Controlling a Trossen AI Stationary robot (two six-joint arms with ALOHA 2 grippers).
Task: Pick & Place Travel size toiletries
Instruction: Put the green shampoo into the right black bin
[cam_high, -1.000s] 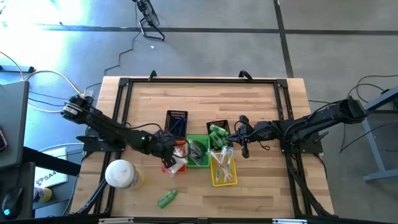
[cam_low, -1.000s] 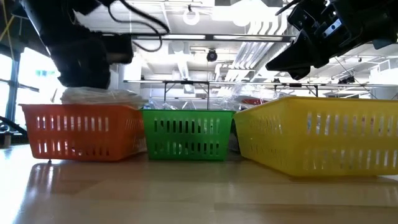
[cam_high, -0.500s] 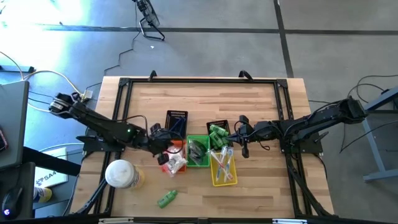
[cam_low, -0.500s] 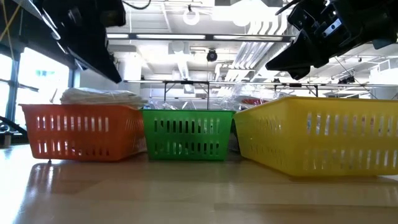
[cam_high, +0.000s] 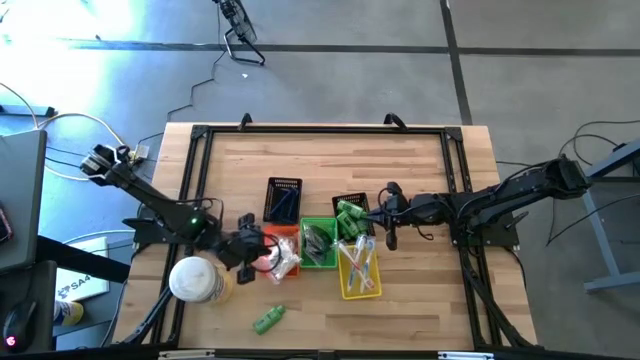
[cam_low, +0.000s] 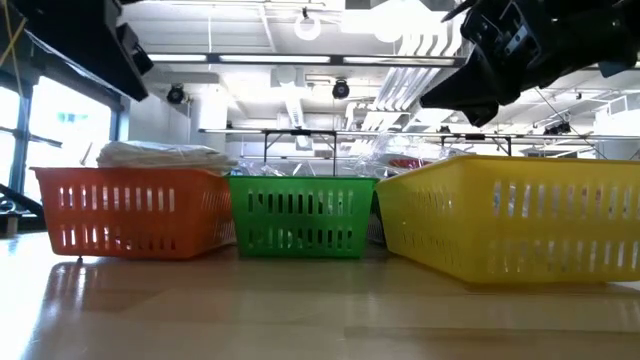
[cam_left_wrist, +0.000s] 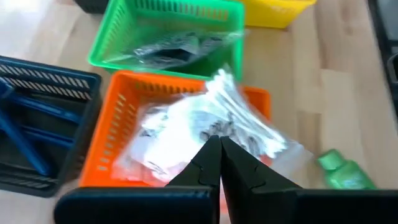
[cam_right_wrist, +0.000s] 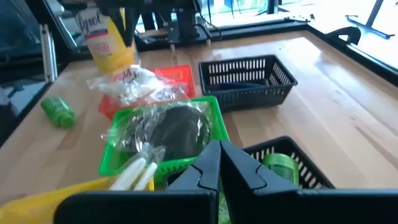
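- We think we are between picks: neither arm is carrying anything.
- Our left gripper (cam_high: 243, 250) hangs just beside the orange basket (cam_high: 268, 263), on its outer side, near the big white-and-yellow container (cam_high: 196, 279). Its two fingers are pressed together with nothing between them.
- Our right gripper (cam_high: 389, 238) hangs by the black basket (cam_right_wrist: 247, 76) side of the row, close to the yellow basket (cam_high: 358, 285). Its fingers are pressed together too, and it holds nothing.
- One toiletry is not yet put away, a small green bottle (cam_high: 268, 319). It lies on its side on the bare wood of the table (cam_high: 420, 180), near the front edge, apart from all the baskets.
- We guess the bottle is the next thing to fetch. The left arm is nearer to it.
- For that, the left gripper must first spread its fingers, go down over the bottle and pinch it across the middle.
- The bottle looks round and smooth, so it may roll or slip if we nudge it.
- The other toiletries look sorted. Clear-wrapped white pieces (cam_left_wrist: 205, 127) are heaped high in the orange basket and hang over its rim.
- Dark wrapped pieces (cam_right_wrist: 168, 130) fill the green basket (cam_left_wrist: 124, 37).
- Slim wrapped sticks (cam_high: 357, 262) lie in the yellow basket.
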